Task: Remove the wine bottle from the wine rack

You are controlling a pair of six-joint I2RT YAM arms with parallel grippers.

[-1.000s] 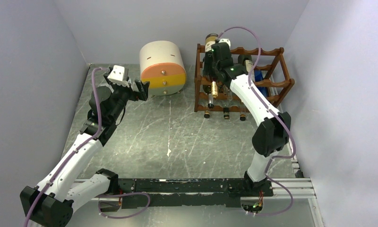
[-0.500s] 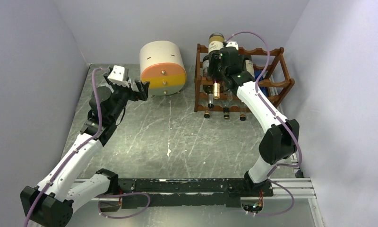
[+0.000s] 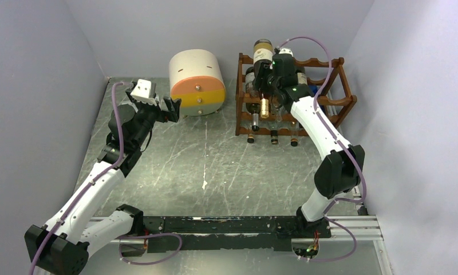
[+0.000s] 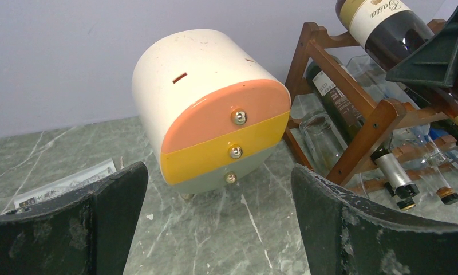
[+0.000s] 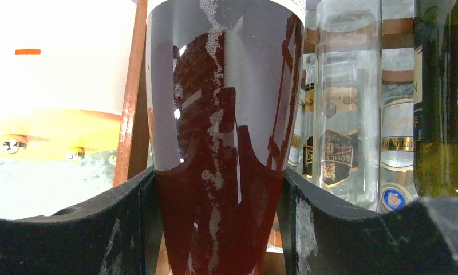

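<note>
- The wine bottle (image 3: 263,50) is sitting tilted at the left end of the wine rack (image 3: 334,102), at its top tier. Its butt end is poking up above the top rail and its gold-foiled neck end is showing below the gripper.
- The right gripper (image 5: 217,183) is clasping the bottle's dark glass where it narrows, one finger pressing each side. Whether the bottle is touching the rail I cannot tell.
- The step in hand is looking like the draw-out. The pull should be running along the bottle's own axis, up and away from the scalloped rail, with the grip holding firm, since smooth tapered glass is liable to slip.
- The neighbouring bottles (image 5: 344,114) are lying just beside it, so any sideways swing is risking a knock.
- The left gripper (image 3: 173,110) is hanging with fingers spread wide and grasping nothing, facing the cream-and-orange drawer unit (image 3: 197,80).
- The bottle's cream label is showing script that is reading something like "Costa" or "Casta".
- The neighbours' labels and a printed slip (image 4: 66,184) on the table are too small to read.
</note>
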